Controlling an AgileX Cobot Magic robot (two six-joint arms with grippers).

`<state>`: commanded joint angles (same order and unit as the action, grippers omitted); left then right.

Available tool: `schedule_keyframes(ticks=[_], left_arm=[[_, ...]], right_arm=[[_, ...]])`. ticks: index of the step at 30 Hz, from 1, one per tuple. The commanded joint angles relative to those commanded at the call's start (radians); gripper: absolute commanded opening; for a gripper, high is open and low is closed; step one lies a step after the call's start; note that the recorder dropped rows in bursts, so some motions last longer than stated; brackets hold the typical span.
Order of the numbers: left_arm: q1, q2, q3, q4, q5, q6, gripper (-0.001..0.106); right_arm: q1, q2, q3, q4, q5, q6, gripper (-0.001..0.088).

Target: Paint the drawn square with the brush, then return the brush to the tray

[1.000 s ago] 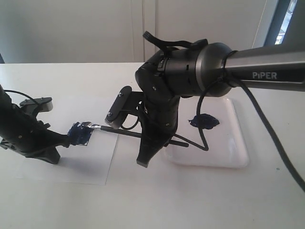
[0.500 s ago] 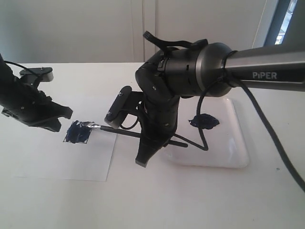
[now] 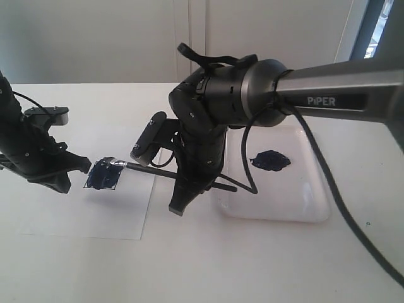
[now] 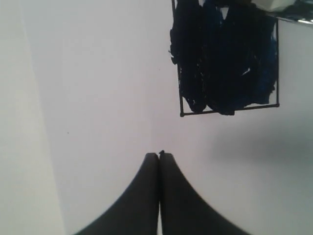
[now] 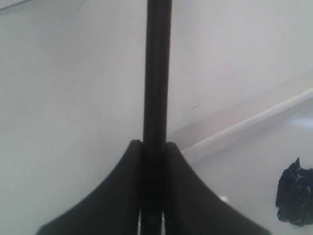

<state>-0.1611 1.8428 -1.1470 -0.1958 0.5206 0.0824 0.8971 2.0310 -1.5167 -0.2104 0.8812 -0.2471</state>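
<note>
1. We are mid-painting: our right gripper (image 5: pixel 156 147) clamps the brush (image 3: pixel 158 171), tip on the mostly blue square (image 3: pixel 103 177).
2. Our left gripper (image 4: pixel 159 155), closed on nothing, hovers near it, well above the paper (image 3: pixel 88 214).
3. Next: fill gaps, then carry brush to the tray (image 3: pixel 297 192).

Right gripper (image 3: pixel 178 206) clamped on brush (image 3: pixel 154 170), handle crossing between fingers. Handle's tail end sticks out behind fingers, over tray (image 3: pixel 315 214) rim. Bristle end well ahead of fingers, at corner of drawn square (image 3: pixel 102 177) nearest them; square smeared dark blue. Left gripper (image 3: pixel 86 166) tip just beside square's opposite edge, over paper (image 3: pixel 95 218); jaws seem closed, angle poor. Paint blob (image 3: pixel 270 160) in tray, behind right fingers.
</note>
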Motion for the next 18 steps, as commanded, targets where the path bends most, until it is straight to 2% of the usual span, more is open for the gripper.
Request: schedule_keyframes(ticks=[12, 18], left_arm=[[0.000, 0.048, 0.000, 0.000, 0.004, -0.003, 0.000], [0.000, 0.055, 0.000, -0.006, -0.013, -0.004, 0.000]], right_arm=[[0.000, 0.007, -0.046, 0.058, 0.011, -0.035, 0.0000], [0.000, 0.032, -0.046, 0.058, 0.067, -0.045, 0.0000]])
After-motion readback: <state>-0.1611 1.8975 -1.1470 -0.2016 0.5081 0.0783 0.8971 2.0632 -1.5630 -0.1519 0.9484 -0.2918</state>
